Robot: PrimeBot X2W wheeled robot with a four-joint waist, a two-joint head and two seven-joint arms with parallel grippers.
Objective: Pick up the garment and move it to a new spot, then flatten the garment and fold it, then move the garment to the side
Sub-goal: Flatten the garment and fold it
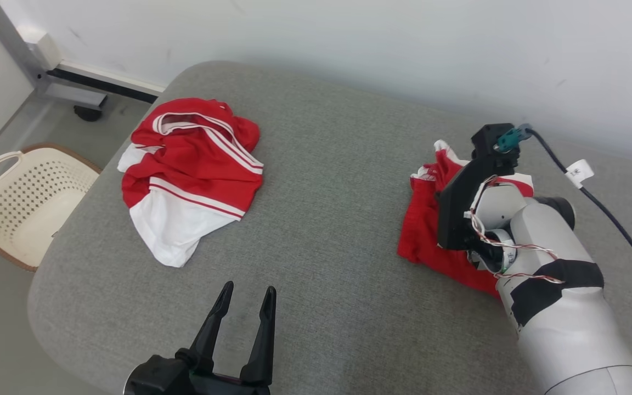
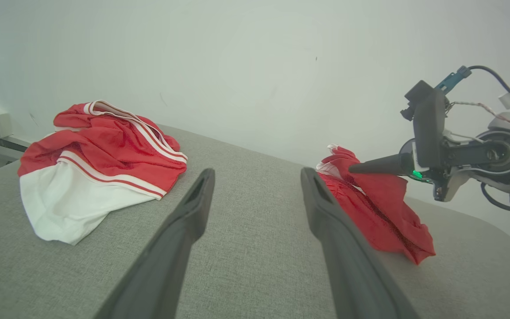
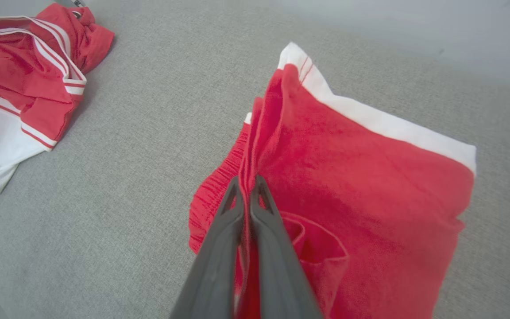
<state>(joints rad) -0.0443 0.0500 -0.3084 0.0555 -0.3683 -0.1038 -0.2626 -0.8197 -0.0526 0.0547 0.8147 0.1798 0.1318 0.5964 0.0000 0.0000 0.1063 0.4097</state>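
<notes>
A red garment with a white band lies bunched at the right of the grey padded table, part of it lifted. My right gripper is shut on a raised fold of it; from the left wrist view its fingers pinch the cloth's top above the heap. In the head view my right arm covers part of this garment. My left gripper stands open near the table's front edge, holding nothing.
A second red and white garment lies crumpled at the table's far left. A cream perforated basket sits on the floor left of the table. A black cable trails at the right. A white wall stands behind.
</notes>
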